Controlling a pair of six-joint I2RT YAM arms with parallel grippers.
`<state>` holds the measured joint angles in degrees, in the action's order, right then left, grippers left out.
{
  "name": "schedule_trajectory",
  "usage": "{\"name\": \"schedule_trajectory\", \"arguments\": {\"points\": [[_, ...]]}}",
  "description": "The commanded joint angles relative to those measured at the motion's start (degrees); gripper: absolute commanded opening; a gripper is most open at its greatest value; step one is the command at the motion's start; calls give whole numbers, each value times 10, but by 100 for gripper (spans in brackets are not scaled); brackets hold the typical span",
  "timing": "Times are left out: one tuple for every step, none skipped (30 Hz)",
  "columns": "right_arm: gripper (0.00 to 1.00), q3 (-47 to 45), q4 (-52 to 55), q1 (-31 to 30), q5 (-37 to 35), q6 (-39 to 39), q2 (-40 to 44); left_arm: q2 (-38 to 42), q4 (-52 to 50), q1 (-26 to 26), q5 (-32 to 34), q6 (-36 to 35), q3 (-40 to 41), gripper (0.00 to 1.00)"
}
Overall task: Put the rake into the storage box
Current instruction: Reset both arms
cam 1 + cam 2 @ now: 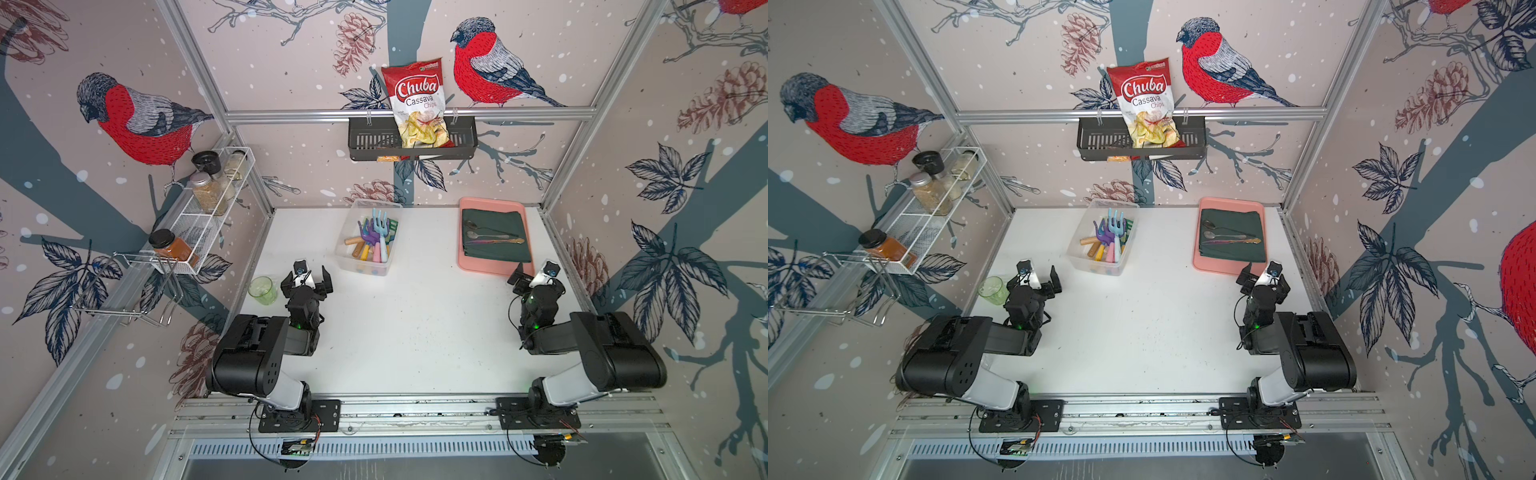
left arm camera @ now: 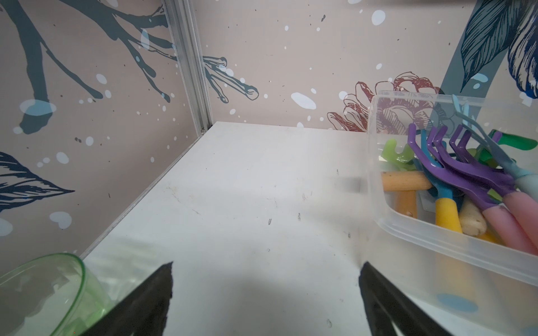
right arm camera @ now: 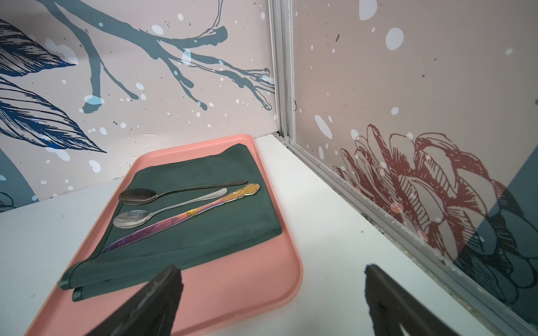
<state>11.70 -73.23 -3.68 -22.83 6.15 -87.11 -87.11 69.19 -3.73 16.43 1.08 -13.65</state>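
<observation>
Rakes (image 1: 371, 233) inside storage box (image 1: 360, 269); left end effector (image 1: 308, 276) and right end effector (image 3: 272, 270) wide open and empty

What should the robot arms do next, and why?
Probably nothing beyond resting both arms: the toy rakes already lie in the storage box, no rake shows on the table, and the left gripper and right gripper are open, holding nothing.

Present on inspection were one storage box (image 1: 362, 268), one pink tray (image 1: 490, 266), two spoons (image 3: 136, 195), one knife (image 3: 186, 216), one green cup (image 1: 262, 289) and one chip bag (image 1: 417, 99).
</observation>
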Motion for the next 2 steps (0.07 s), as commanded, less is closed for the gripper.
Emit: {"name": "schedule_trajectory", "arguments": {"points": [[100, 1, 4, -1, 6, -1, 6, 3, 1, 11, -9, 12, -4, 98], [100, 2, 9, 0, 8, 1, 8, 7, 18, 12, 35, 32, 8, 99]]}}
